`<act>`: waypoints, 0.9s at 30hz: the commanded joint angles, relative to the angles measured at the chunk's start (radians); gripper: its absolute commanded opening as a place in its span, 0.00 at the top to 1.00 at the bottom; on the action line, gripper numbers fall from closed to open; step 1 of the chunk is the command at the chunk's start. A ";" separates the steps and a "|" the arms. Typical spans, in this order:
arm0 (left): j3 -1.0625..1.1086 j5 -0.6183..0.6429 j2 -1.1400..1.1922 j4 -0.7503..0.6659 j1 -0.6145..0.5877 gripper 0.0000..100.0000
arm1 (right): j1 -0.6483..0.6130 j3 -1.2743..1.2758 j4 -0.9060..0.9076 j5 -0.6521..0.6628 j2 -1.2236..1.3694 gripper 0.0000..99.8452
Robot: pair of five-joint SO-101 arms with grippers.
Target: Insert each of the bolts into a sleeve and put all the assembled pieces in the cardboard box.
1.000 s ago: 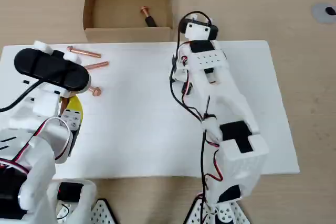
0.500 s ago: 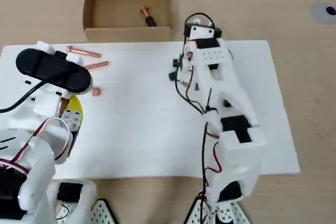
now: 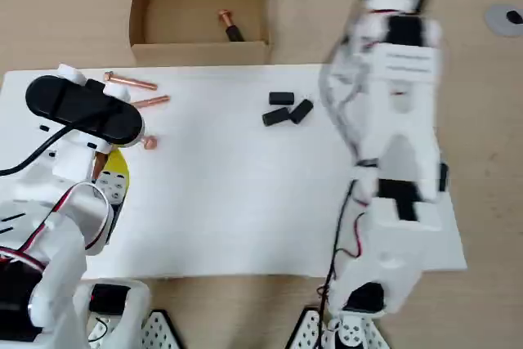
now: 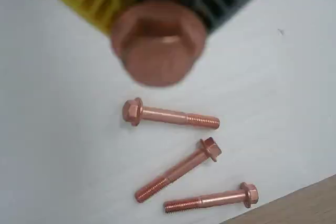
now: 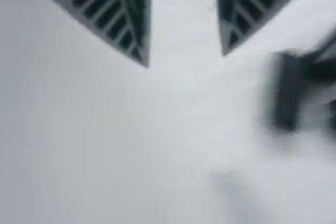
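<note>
The wooden tabletop point(image 3: 482, 120) carries a white sheet point(image 3: 221, 202) over most of its near part. The right arm point(image 3: 400, 120) stretches along the sheet's right side, its far end over bare wood past the sheet's far edge, to the right of the cardboard box point(image 3: 196, 53). In its own wrist view the right arm's jaws are 2 dark ribbed pieces standing well apart, holding nothing, with a pale surface between them. The left arm point(image 3: 57, 194) sits at the sheet's left side under a black camera housing point(image 3: 78, 108). The left arm's jaws, 1 yellow and 1 black, are clamped on the shank of a held bolt point(image 4: 157, 45), whose copper hex head faces the wrist camera. The cardboard box stands open on the wood at the sheet's far edge, left of centre. 3 loose bolts point(image 4: 178, 169) lie on the sheet beside the left arm, apart from each other: 1 close to the sheet's far edge, 1 next to it, and 1 nearer the arm, with only its head end clear of the housing in the high view. Inside the box, near its right wall, lies 1 assembled piece point(image 3: 230, 25), a copper bolt in a black sleeve. 3 black sleeves point(image 3: 280, 98) lie clustered on the sheet, a little toward the arms from the box's right corner.
</note>
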 commanded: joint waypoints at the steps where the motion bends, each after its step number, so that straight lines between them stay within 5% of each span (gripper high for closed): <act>1: -0.003 -0.009 -0.004 0.002 0.009 0.99 | 0.180 -0.024 0.017 0.091 -0.007 0.87; 11: -0.003 -0.009 0.001 0.000 0.011 0.99 | 0.381 0.015 0.055 0.195 -0.007 0.82; 19: -0.005 -0.008 0.001 0.002 0.011 0.99 | 0.119 0.117 0.057 0.296 0.059 0.82; 27: -0.005 -0.008 -0.007 0.038 0.008 0.99 | -0.180 -0.001 -0.040 0.170 0.077 0.82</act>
